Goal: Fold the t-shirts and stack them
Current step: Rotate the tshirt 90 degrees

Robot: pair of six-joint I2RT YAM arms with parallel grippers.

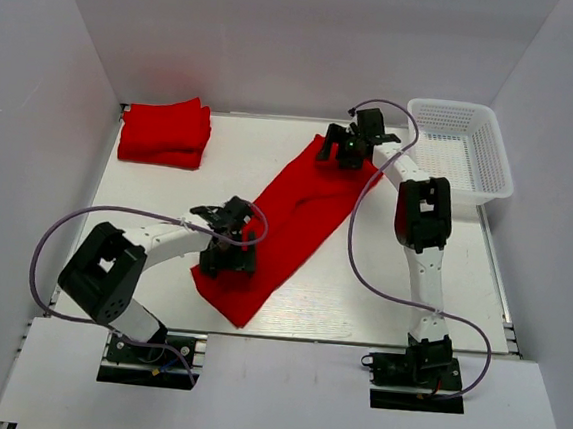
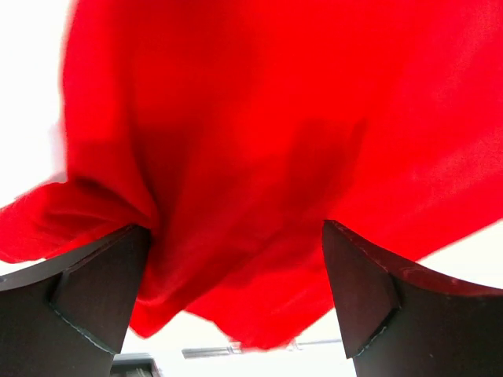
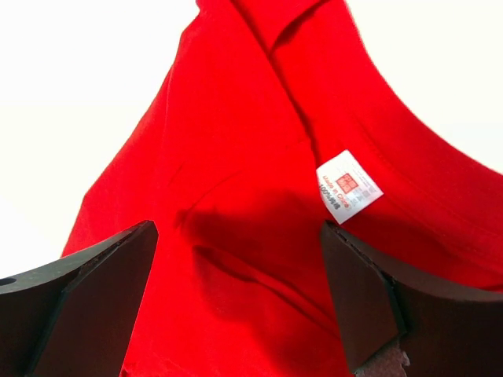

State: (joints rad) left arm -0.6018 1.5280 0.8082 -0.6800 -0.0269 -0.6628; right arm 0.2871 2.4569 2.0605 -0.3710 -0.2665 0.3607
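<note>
Starting far left, a folded stack [image 1: 164,132] of red t-shirts rests on the desk [image 1: 262,152]. Mid-desk, a t-shirt [image 1: 291,220] lies in a diagonal strip — soft, light and limp, best pinched at its end corners. Left hand [image 2: 236,243] at the near end, right hand [image 3: 240,236] at the far end — both spread apart.

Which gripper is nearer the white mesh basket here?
Right. The right gripper is at the far end of the spread red t-shirt, just left of the basket; the left gripper is at the shirt's near end, farther left and nearer the arm bases.
</note>
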